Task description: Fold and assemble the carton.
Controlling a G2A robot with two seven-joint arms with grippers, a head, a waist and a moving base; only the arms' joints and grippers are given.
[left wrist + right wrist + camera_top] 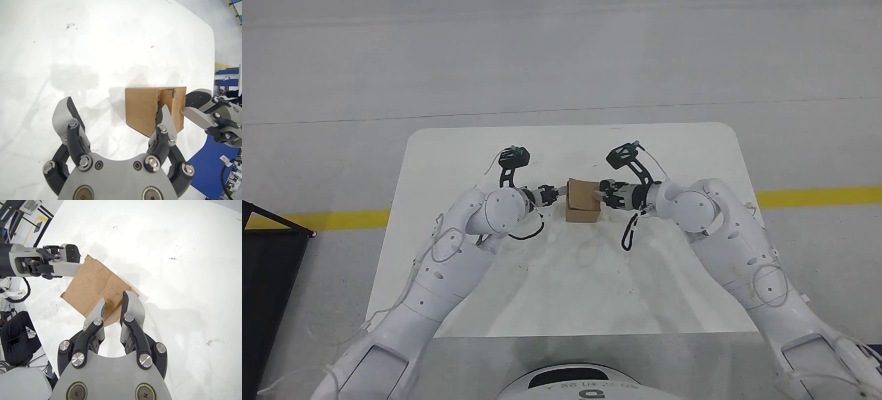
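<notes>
Mid-fold, we reckoned: right hand (114, 297) pinched the carton (582, 200) at three o'clock; left hand (116, 102), gaping wide at nine, needed to press the flap home.

One carton (582, 201) — one table (572, 285)

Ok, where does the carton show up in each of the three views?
Top view: the carton sits mid-table between the left gripper and the right gripper.
Left wrist view: carton near the centre, right gripper at its far end.
Right wrist view: carton near the centre, left gripper at its far edge.
Shared landmark: the white table beneath it.
</notes>
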